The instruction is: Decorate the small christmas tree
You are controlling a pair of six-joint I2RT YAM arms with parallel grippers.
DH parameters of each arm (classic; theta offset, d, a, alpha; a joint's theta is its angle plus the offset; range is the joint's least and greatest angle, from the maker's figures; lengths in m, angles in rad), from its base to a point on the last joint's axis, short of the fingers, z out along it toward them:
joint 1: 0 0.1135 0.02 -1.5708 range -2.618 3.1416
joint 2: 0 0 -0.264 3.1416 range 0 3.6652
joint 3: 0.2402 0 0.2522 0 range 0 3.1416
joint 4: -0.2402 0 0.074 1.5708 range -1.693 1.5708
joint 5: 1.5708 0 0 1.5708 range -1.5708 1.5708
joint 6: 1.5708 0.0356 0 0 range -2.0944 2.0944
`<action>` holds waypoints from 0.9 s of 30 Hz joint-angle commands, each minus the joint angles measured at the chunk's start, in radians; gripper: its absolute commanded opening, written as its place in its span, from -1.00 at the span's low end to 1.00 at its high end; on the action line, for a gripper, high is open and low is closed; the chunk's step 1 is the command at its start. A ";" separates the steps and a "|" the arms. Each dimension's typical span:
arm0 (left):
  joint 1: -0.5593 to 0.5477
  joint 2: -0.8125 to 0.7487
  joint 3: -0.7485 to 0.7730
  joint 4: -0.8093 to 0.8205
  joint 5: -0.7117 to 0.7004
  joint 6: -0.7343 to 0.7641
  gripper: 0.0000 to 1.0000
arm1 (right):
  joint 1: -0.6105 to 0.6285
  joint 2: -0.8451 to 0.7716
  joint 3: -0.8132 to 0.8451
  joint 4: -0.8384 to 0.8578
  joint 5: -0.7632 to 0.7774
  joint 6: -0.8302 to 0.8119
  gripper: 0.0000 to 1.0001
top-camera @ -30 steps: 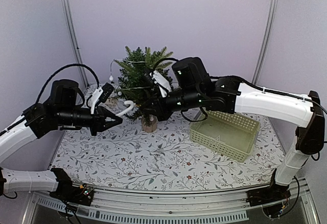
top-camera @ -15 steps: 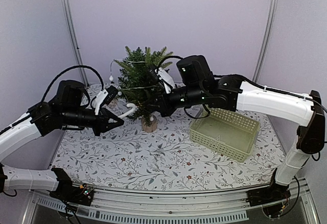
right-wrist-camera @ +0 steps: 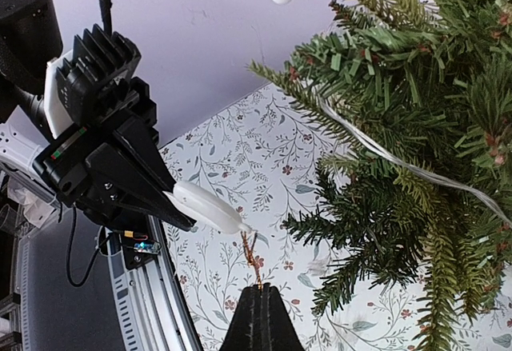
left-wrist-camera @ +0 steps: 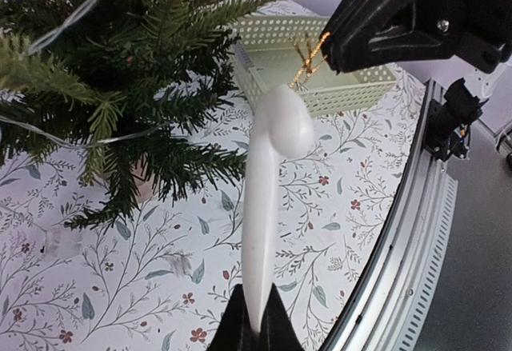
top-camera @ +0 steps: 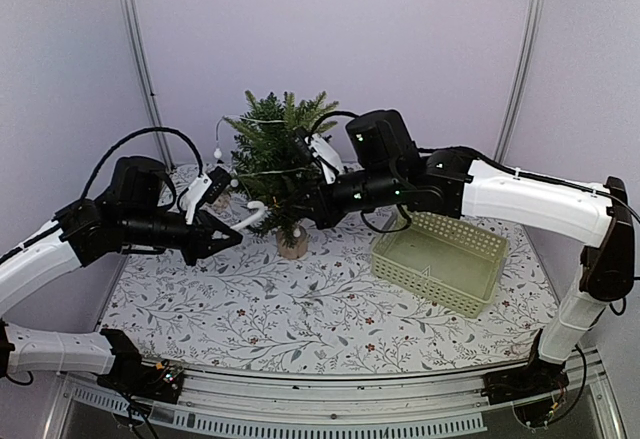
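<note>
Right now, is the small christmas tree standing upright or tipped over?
Upright: the small christmas tree stands on its tan base, tip pointing straight up.

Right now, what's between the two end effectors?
A white cane-shaped ornament held by the left end effector and its gold thread pinched by the right end effector bridge the gap, shown in both wrist views.

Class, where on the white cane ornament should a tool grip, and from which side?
On the white cane ornament, the foot of its straight stem, approached end-on from opposite the hook: slim, straight, leaving the curved top and gold thread free.
</note>
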 commanded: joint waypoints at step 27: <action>-0.077 0.212 0.154 0.188 0.013 -0.032 -1.00 | -0.053 -0.125 -0.086 -0.050 0.134 0.023 -1.00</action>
